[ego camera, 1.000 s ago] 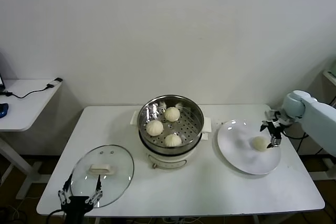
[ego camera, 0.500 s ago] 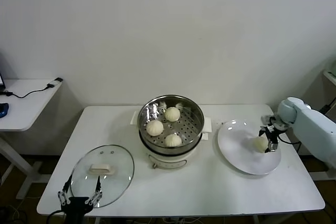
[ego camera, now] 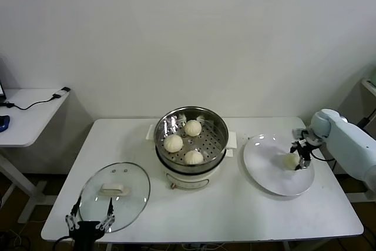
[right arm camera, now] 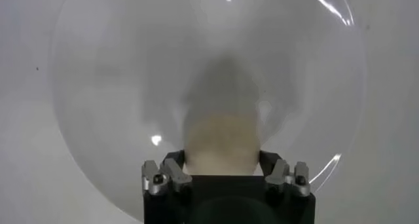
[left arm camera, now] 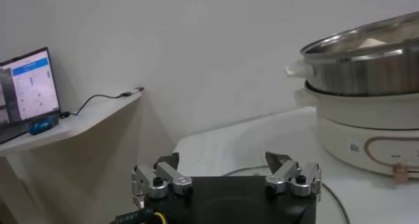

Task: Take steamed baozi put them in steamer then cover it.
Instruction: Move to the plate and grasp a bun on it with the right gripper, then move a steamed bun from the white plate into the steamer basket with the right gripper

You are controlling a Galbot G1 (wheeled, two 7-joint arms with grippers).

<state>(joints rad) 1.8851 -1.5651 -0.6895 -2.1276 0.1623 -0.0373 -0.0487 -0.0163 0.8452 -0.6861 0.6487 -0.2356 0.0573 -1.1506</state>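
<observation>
Last steamed baozi (ego camera: 290, 160) on the white plate (ego camera: 267, 174) near the table's right edge, toward the plate's right side. Right gripper (ego camera: 301, 158) down over it, fingers (right arm camera: 171, 174) parted and set on either side of the bun (right arm camera: 220, 145) in the right wrist view; actual contact with the dough hard to make out, fingertips hidden behind the gripper body. Not yet lifted: bun low against the plate surface (right arm camera: 105, 81).

Three other baozi (ego camera: 173, 143) already inside the steamer (ego camera: 218, 126), at the middle of the table toward the back edge, resting on the perforated floor. White pot base partly hidden beneath the steel basket; in the left wrist view only the steamer's side (left arm camera: 366, 68) visible, cut off at the frame edge.

Cover (ego camera: 115, 195) flat on the table (ego camera: 235, 216) near the front-left corner, handle up, well apart from the steamer.

Left gripper (ego camera: 89, 218) just beyond the front edge beside the cover, fingers (left arm camera: 156, 178) spread apart and empty, arm behind it cut off.

Side desk (ego camera: 26, 113) with a cable off to the left; a lit screen (left arm camera: 26, 91) there in the left wrist view.
</observation>
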